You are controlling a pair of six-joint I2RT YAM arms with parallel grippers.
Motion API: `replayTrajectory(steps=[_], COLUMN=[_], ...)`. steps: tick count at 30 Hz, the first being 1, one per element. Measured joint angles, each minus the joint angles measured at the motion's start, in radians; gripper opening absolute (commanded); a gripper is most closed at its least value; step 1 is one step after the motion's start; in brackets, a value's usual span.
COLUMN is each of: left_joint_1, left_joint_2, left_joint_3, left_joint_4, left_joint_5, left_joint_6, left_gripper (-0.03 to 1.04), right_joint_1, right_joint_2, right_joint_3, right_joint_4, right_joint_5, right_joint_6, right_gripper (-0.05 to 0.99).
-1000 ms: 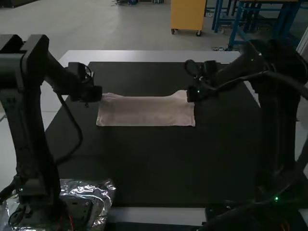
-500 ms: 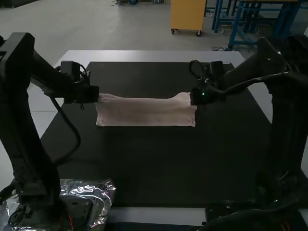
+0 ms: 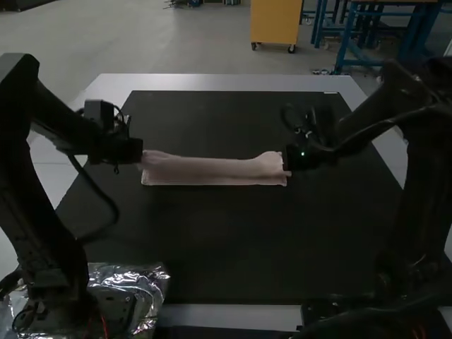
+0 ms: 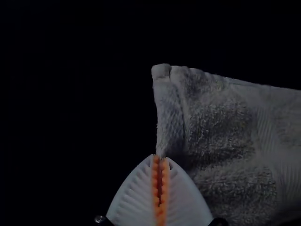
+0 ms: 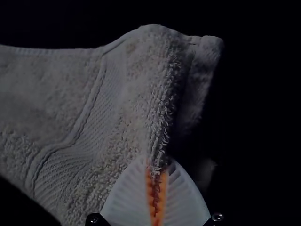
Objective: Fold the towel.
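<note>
In the high view, my left gripper (image 3: 135, 151) is at the left end of the pink towel (image 3: 212, 171), and my right gripper (image 3: 292, 157) is at its right end. The towel forms a narrow sideways strip, its far side raised at both ends. In the left wrist view, my left gripper (image 4: 160, 158) is shut on the side edge of the towel (image 4: 221, 141). My right gripper (image 5: 157, 165) pinches the towel (image 5: 136, 89) near its other end in the right wrist view, where the cloth bends over in a ridge. The layers beneath are partly hidden.
A dark mat (image 3: 212, 240) covers most of the white table (image 3: 226, 82), with bare mat both beyond and in front of the towel. Crumpled silver foil (image 3: 152, 279) lies around the left arm's base.
Both grippers have moved toward the near side of the table, the right one also slightly rightward. The towel's far side has come with them, so the strip looks narrower while its near edge stays put.
</note>
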State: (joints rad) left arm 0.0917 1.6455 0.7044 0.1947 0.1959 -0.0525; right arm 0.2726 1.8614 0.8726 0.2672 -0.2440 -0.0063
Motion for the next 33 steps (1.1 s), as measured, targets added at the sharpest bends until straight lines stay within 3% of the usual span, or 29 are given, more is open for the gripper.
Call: replayTrajectory(steps=[1,2,4,5,6,7,21,33], left_joint_1=[0.001,0.001,0.005,0.009,0.014,0.016,0.02,0.02], left_joint_2=[0.0,0.0,0.0,0.0,0.0,0.0,-0.015,-0.022], left_joint_3=[-0.026,-0.051,-0.1,-0.117,-0.132,-0.14,-0.045,-0.039], left_joint_4=[0.021,0.045,0.09,0.105,0.116,0.12,0.063,0.055], left_joint_5=[0.0,0.0,-0.002,-0.003,-0.006,-0.008,-0.012,-0.012], left_joint_6=[0.0,0.0,0.003,0.005,0.003,0.003,-0.002,-0.01], left_gripper=[0.05,0.16,0.46,0.68,0.87,0.97,0.97,0.97], right_joint_1=[0.0,0.0,0.0,-0.002,-0.005,-0.009,-0.015,0.011], right_joint_2=[0.0,0.0,0.003,0.005,0.008,0.01,0.011,0.061], right_joint_3=[-0.016,-0.03,-0.052,-0.061,-0.069,-0.076,-0.048,-0.047], right_joint_4=[0.02,0.031,0.035,0.039,0.043,0.045,0.052,0.072], right_joint_5=[0.0,-0.002,-0.002,0.0,0.0,0.001,0.009,0.025], right_joint_6=[0.003,0.01,0.016,0.017,0.018,0.019,0.032,0.031], right_gripper=[0.17,0.31,0.66,0.81,0.86,0.91,0.91,0.9])
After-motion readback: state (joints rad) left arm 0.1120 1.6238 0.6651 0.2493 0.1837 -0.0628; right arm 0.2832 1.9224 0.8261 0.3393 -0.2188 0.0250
